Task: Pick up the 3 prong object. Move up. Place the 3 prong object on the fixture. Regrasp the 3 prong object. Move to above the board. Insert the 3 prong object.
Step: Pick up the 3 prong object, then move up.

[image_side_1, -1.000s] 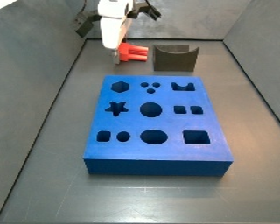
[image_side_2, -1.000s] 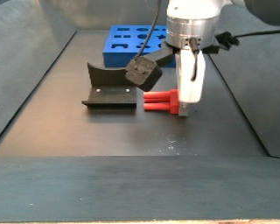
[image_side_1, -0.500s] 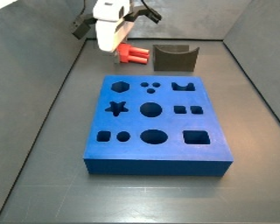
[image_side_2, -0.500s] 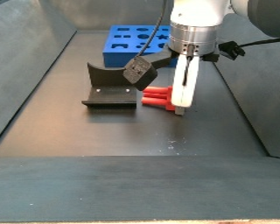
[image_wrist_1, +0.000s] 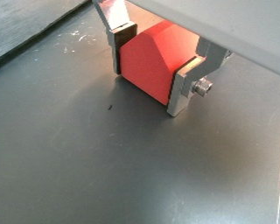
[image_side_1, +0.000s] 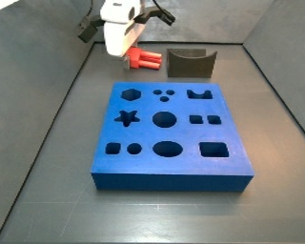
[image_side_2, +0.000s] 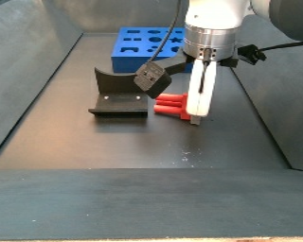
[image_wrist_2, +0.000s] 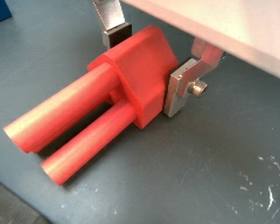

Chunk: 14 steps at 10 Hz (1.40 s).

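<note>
My gripper (image_side_2: 193, 115) is shut on the red-orange 3 prong object (image_side_2: 174, 105) and holds it on the floor, prongs level and pointing toward the fixture (image_side_2: 118, 95). In both wrist views the silver fingers (image_wrist_1: 185, 86) clamp the block end (image_wrist_1: 153, 63), and in the second the long prongs (image_wrist_2: 60, 122) stick out sideways. In a side view the gripper (image_side_1: 126, 55) and the piece (image_side_1: 145, 60) are left of the fixture (image_side_1: 190, 63), beyond the blue board (image_side_1: 168, 133).
Grey walls enclose the dark floor on the sides and back. The blue board (image_side_2: 145, 43) lies beyond the fixture in a side view. A cable runs from the wrist.
The gripper has lowered slightly and closed on the 3 prong object over the last second; between half a second ago and now nothing visibly moved.
</note>
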Available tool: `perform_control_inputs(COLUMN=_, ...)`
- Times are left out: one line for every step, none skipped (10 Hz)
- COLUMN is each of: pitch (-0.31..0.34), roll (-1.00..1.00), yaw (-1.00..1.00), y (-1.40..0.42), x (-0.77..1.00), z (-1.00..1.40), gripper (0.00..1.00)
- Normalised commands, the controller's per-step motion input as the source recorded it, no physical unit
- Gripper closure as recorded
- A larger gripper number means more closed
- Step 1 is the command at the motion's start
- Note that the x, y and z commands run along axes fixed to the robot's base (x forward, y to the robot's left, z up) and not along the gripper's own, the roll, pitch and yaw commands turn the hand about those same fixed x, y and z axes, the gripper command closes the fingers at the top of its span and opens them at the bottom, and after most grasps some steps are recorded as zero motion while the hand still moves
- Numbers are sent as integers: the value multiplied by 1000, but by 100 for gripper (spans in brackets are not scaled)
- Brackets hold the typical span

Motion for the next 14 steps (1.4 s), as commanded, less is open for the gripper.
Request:
perform_control_inputs(pitch=0, roll=0, yaw=0, y=0, x=0, z=0, gripper=100)
perform_control_inputs(pitch=0, roll=0, yaw=0, y=0, x=0, z=0, gripper=100)
perform_control_inputs(pitch=0, roll=0, yaw=0, y=0, x=0, z=0, gripper=100)
perform_control_inputs(pitch=0, roll=0, yaw=0, y=0, x=0, z=0, gripper=100)
perform_control_inputs(pitch=0, roll=0, yaw=0, y=0, x=0, z=0, gripper=100)
perform_control_inputs(pitch=0, roll=0, yaw=0, y=0, x=0, z=0, gripper=100)
perform_control_inputs(pitch=0, roll=0, yaw=0, y=0, x=0, z=0, gripper=100)
perform_control_inputs(pitch=0, roll=0, yaw=0, y=0, x=0, z=0, gripper=100)
perform_control_inputs(pitch=0, roll=0, yaw=0, y=0, x=0, z=0, gripper=100)
perform_control_inputs(pitch=0, roll=0, yaw=0, y=0, x=0, z=0, gripper=100)
perform_control_inputs(pitch=0, roll=0, yaw=0, y=0, x=0, z=1000, gripper=100)
perform_control_inputs(pitch=10, roll=-6, yaw=-5, y=-22, x=-10, z=1000, gripper=100)
perform_control_inputs(pitch=25, roll=-12, yaw=-5, y=-25, x=-25, z=988, gripper=100)
perform_control_inputs(pitch=35, roll=-18, yaw=-5, y=-20, x=-21, z=879, gripper=100)
